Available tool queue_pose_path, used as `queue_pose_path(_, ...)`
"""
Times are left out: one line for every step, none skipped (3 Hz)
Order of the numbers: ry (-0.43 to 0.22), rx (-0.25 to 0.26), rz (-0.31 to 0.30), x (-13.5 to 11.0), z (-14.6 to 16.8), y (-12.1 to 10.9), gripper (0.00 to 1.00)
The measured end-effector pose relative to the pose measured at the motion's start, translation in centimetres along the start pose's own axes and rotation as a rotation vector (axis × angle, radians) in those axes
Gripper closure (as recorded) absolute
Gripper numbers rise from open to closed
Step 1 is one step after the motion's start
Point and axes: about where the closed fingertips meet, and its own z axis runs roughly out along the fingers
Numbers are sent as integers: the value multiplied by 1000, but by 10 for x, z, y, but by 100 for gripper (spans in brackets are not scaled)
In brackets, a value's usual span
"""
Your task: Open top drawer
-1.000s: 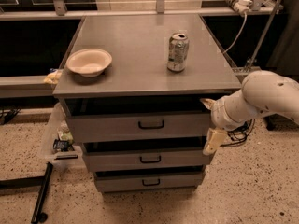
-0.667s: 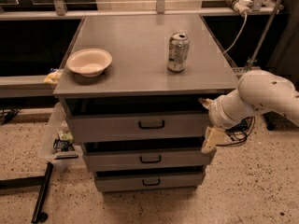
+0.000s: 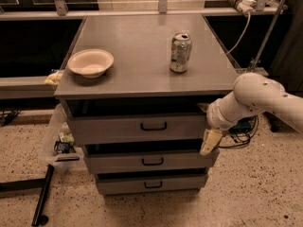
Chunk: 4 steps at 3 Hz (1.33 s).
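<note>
Claw point(image 3: 209, 131) sits at the right end of the top drawer point(image 3: 118, 128), right of centre in the frame, touching or just beside the front's edge. It is open and grips nothing. A white arm point(image 3: 255, 98) reaches in from the right edge. The top drawer lies just under the grey surface point(image 3: 137, 56), with a dark gap between them. Its black handle point(image 3: 153, 126) is at centre, well apart from the claw. A middle drawer point(image 3: 118, 162) and a bottom drawer point(image 3: 123, 185) stack beneath. On the surface stand a dented can point(image 3: 180, 52), upper centre, and a pale bowl point(image 3: 90, 63) at left.
</note>
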Motion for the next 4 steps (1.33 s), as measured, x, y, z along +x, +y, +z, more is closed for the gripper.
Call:
queue_pose_path(19,-31,24,2,0,7,0)
queue_pose_path(41,-69,45,1,-6,16,0)
queue_pose_path(58,-97,70,3,-13,27,0)
queue_pose_path(68,-120,107,9,-22,41,0)
